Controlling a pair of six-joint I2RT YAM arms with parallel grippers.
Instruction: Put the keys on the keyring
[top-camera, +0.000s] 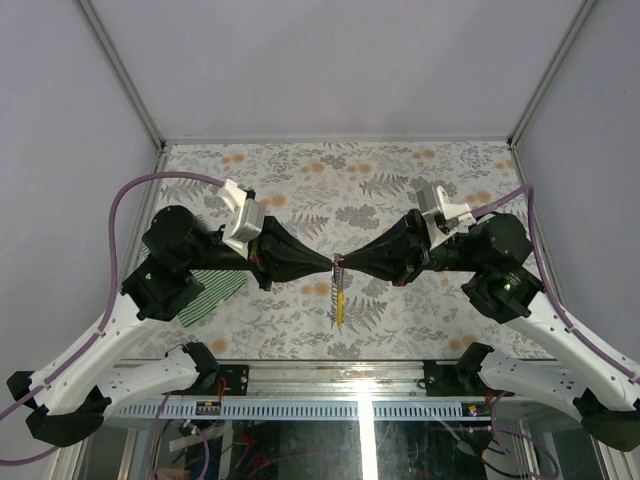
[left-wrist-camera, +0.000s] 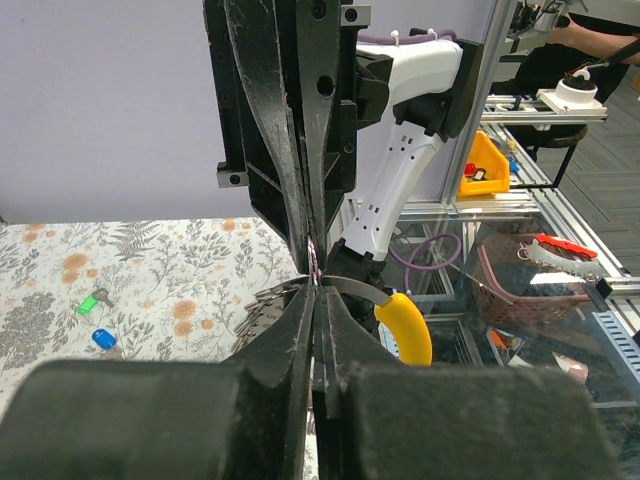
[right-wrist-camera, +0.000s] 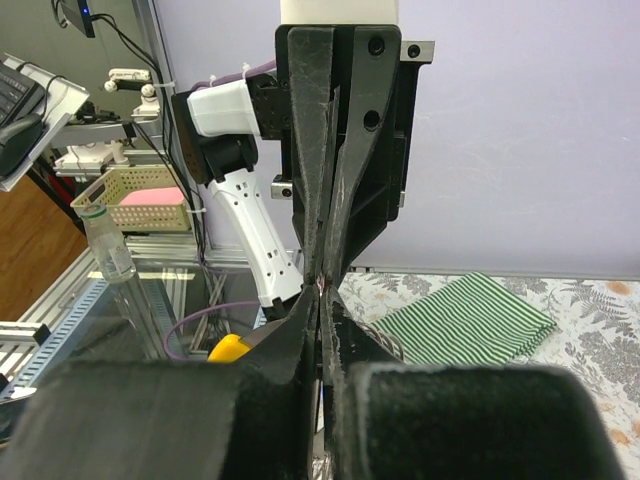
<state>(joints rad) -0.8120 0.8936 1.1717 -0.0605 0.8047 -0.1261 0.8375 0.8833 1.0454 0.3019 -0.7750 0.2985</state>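
Both grippers meet tip to tip above the middle of the table, and the keyring hangs from that point. Its silvery chain drapes down and its yellow tag curves away below. My left gripper is shut on the ring's top, and my right gripper is shut on it from the opposite side. The yellow tag also peeks out left of the right fingers. The keys lie apart on the floral table: a green key and a blue key, far from both grippers. I cannot see them from above.
A green-and-white striped cloth lies on the table under the left arm, and it shows again in the right wrist view. The floral table is walled on three sides. A metal rail runs along its near edge.
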